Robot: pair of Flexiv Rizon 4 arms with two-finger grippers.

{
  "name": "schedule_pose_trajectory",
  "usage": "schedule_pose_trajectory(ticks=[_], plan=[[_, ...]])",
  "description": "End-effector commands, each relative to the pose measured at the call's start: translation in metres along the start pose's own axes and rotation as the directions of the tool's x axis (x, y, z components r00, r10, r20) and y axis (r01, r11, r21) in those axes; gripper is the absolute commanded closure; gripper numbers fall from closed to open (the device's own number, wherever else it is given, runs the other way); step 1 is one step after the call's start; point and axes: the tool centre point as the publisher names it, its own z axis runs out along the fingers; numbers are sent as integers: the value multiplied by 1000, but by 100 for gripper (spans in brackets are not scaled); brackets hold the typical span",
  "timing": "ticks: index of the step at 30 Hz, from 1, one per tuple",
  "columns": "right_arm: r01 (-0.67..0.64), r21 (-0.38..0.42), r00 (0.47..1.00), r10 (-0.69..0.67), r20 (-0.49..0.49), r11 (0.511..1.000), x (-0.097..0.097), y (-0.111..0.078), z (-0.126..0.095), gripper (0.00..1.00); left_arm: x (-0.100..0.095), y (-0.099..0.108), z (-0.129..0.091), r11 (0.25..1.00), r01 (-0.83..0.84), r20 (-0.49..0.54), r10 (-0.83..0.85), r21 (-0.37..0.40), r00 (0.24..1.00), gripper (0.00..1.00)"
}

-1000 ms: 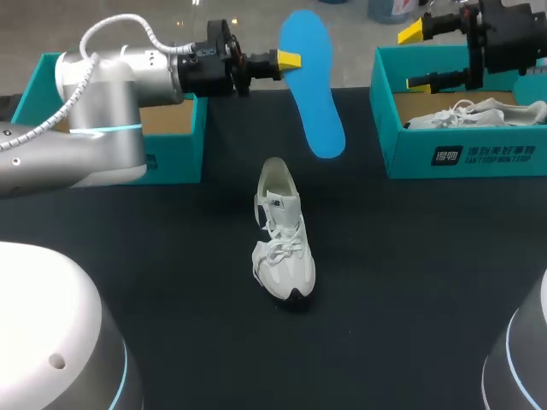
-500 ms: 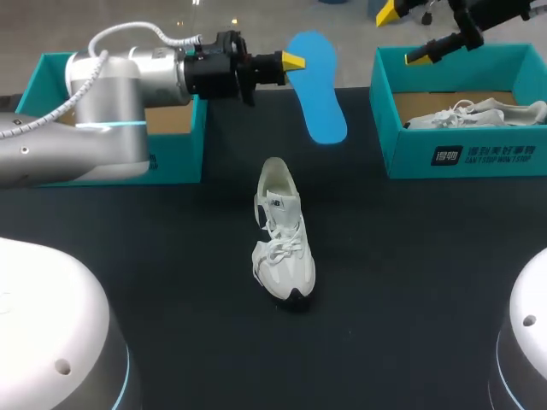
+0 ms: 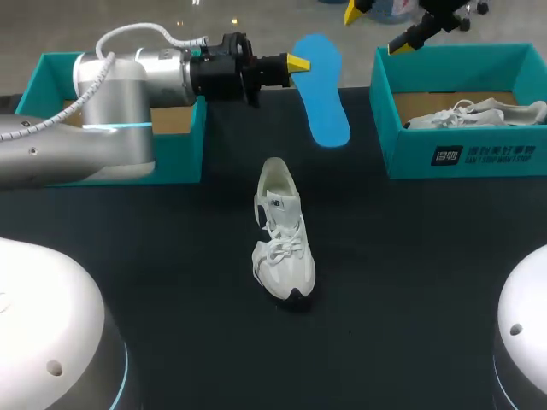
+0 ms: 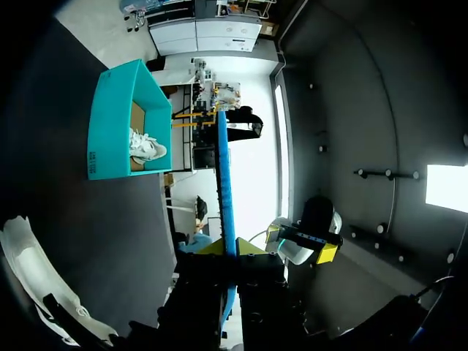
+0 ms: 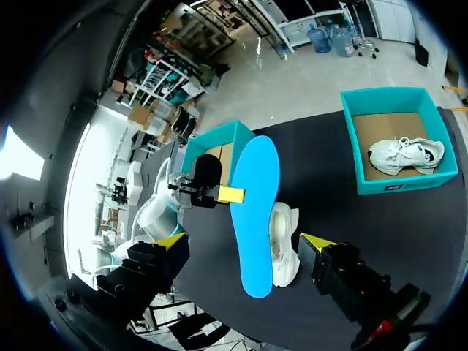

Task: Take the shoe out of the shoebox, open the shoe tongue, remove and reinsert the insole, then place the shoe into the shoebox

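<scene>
While the blue insole (image 3: 323, 94) hangs in the air over the far middle of the table (image 3: 410, 273), the left gripper (image 4: 228, 248) pinches it by one long edge near its toe end, both yellow tips pressed on it from either side. Held this way it is clear of everything, and its heel end points down and towards the near side. It must be turned round before it can slide back in.

The white shoe (image 3: 282, 243) lies mid-table, toe near and open heel far, so its mouth faces the insole. It is just near of the insole and not touching it.

The left shoebox (image 3: 175, 145) sits at the far left behind the left arm. The right shoebox (image 3: 461, 154) sits at the far right with a second white shoe (image 3: 470, 113) inside.

The right gripper (image 3: 376, 28) hangs high over the far edge, left of the right shoebox, its fingers spread wide and holding nothing, probably on its way to the insole.

Against a second ago, the right gripper has risen from just above the right shoebox and drifted left. The left gripper has edged slightly right. The insole's lower end has lifted a little. The shoe has not moved.
</scene>
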Motion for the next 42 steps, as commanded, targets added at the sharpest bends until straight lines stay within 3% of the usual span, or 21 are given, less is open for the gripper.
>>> schedule_pose_trajectory(ticks=[1, 11, 25, 42], plan=[[-3, 25, 973, -3, 230, 1000, 7, 12, 2, 0, -3, -6, 3, 1000, 1, -2, -1, -16, 1000, 100], [62, 75, 870, -90, 485, 995, 13, 13, 21, 0, -6, -5, 8, 1000, 7, -2, -7, -21, 1000, 100], [-18, 109, 861, -41, 507, 994, 13, 18, 31, 0, -12, 2, 14, 1000, 16, -13, -16, 9, 1000, 100], [-25, 136, 859, -48, 510, 990, 21, 18, 38, 0, -12, -2, 13, 1000, 15, -19, -14, 11, 1000, 100]])
